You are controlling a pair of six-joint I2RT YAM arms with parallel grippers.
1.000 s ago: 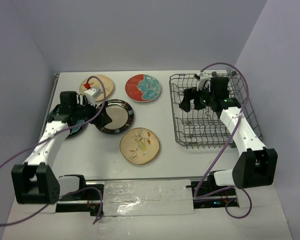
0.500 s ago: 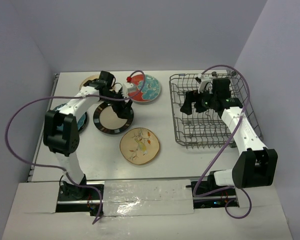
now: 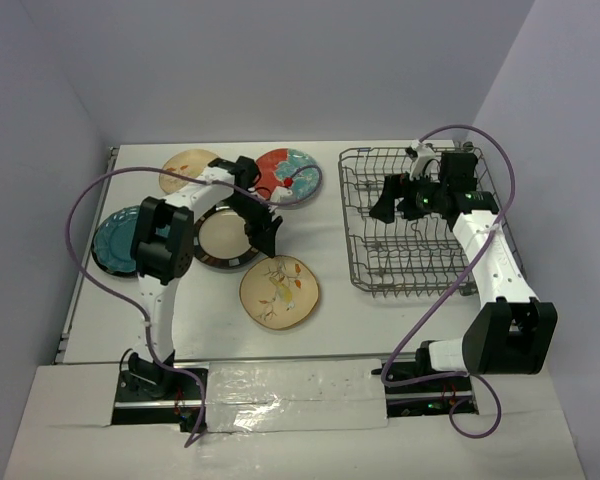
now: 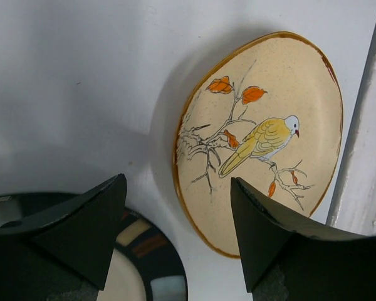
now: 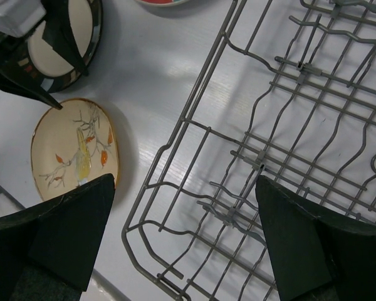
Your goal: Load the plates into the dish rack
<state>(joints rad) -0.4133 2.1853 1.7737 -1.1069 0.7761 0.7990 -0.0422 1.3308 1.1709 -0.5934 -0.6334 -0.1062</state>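
Five plates lie flat on the table: a beige one (image 3: 190,165) at the back left, a red one with blue flowers (image 3: 288,175), a teal one (image 3: 113,245) at the left, a dark striped-rim one (image 3: 223,238), and a beige bird plate (image 3: 279,290). The grey wire dish rack (image 3: 425,262) at the right holds no plates. My left gripper (image 3: 263,232) is open and empty, hovering between the striped plate (image 4: 144,273) and the bird plate (image 4: 263,138). My right gripper (image 3: 388,200) is open and empty above the rack's left part (image 5: 261,155).
The bird plate (image 5: 75,157) lies just left of the rack's near left corner. The table's near edge with a white strip (image 4: 363,163) runs close beside that plate. Purple cables loop over both arms. Walls enclose the table on three sides.
My left arm has swung from the left part to the right edge of the striped plate. The right gripper has barely shifted above the rack.
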